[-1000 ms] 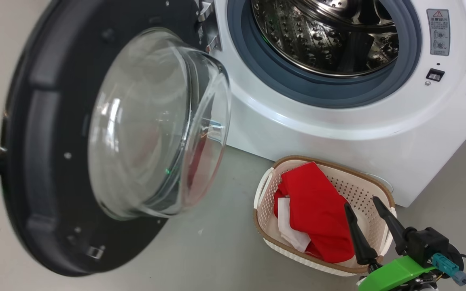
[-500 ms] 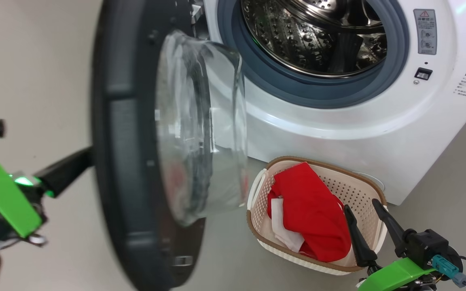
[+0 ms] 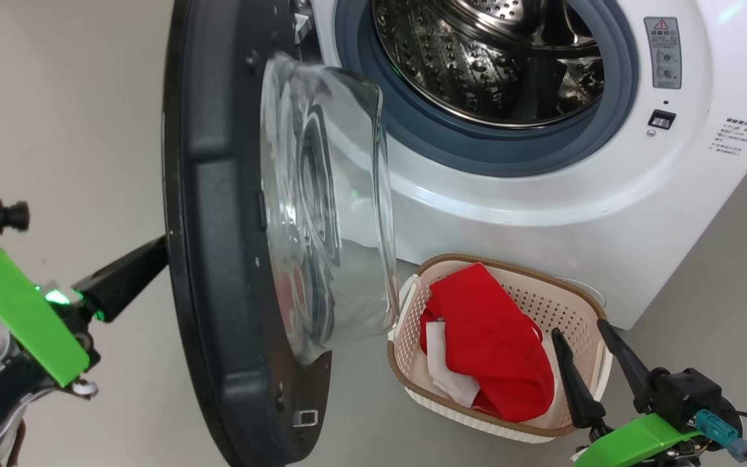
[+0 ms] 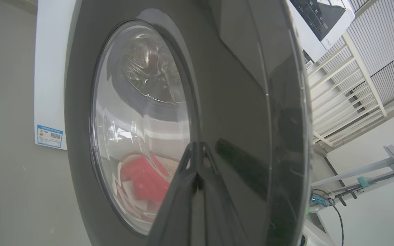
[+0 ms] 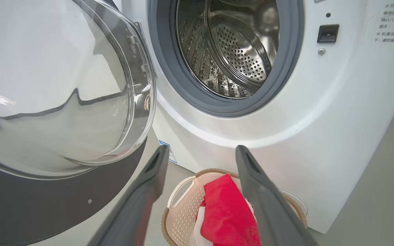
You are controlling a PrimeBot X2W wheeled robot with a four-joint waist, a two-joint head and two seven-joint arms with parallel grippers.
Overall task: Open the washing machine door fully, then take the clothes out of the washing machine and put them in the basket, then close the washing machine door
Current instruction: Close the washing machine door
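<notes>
Left gripper [image 3: 153, 256], fingers pinched together, tips on the outer face of the washing machine door [image 3: 218, 194], which stands edge-on out from the washing machine [image 3: 542, 214], between that gripper and the drum [image 3: 477, 58]. Right gripper [image 3: 578, 331] gapes empty above the basket [image 3: 451, 259] at the machine's foot, red clothes [image 3: 490, 331] inside.

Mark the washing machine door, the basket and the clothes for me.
washing machine door [image 3: 218, 214], head view, on its black inner rim.
basket [image 3: 561, 301], head view, on the bare perforated far wall.
clothes [image 3: 490, 337], head view, on the middle of the red fabric.
</notes>
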